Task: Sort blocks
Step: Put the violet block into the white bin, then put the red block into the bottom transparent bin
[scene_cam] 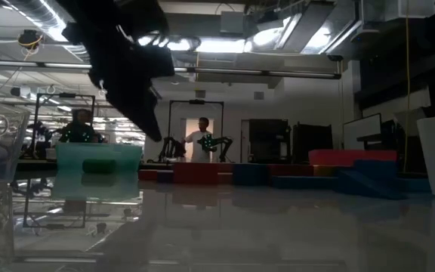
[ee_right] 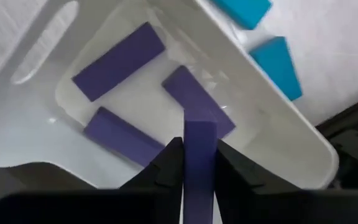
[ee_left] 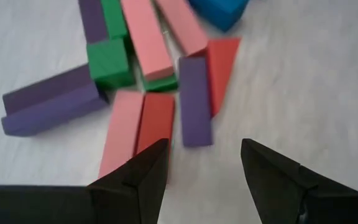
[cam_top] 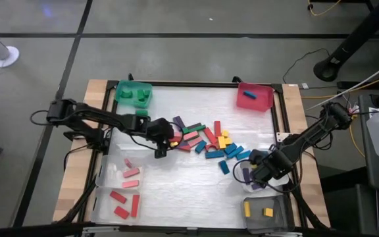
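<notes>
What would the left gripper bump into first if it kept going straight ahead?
Probably the purple block lined up between the open left gripper's fingers, though the red block beside one fingertip looks about as near; depth is unclear.

Two dark jointed arms, black cables trailing, left pincer [ee_left: 204, 171] fingers matte black, wedge-shaped

No readable text or labels anywhere.

Backlit low view, blurred wrist views.
</notes>
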Available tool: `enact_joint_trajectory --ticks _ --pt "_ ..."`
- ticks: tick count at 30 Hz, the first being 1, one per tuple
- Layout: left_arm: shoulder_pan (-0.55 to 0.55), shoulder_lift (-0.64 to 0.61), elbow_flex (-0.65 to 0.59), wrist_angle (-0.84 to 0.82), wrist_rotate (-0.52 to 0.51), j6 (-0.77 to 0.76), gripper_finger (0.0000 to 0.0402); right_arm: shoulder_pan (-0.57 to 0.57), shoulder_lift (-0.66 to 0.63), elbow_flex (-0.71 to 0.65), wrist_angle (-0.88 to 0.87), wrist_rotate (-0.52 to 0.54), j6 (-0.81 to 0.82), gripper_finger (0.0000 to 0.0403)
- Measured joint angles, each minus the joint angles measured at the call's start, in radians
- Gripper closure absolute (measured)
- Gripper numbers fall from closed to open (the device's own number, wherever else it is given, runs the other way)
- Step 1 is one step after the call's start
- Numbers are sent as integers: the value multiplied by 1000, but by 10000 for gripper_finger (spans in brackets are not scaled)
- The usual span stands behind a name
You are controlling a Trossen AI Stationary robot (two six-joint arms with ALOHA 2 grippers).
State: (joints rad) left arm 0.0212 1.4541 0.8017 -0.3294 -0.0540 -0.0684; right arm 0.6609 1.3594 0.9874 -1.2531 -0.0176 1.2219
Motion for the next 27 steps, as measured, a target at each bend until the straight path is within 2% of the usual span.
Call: enact_joint_trajectory --ticks 6,13,27 --pt "0 68 0 1 -18 23 213 0 0 -2 36 -2 0 274" --pt "1 123 0 18 -102 64 213 0 0 -2 45 0 0 221" --pt "47 204 2 39 -115 89 213 0 0 -2 84 10 0 210"
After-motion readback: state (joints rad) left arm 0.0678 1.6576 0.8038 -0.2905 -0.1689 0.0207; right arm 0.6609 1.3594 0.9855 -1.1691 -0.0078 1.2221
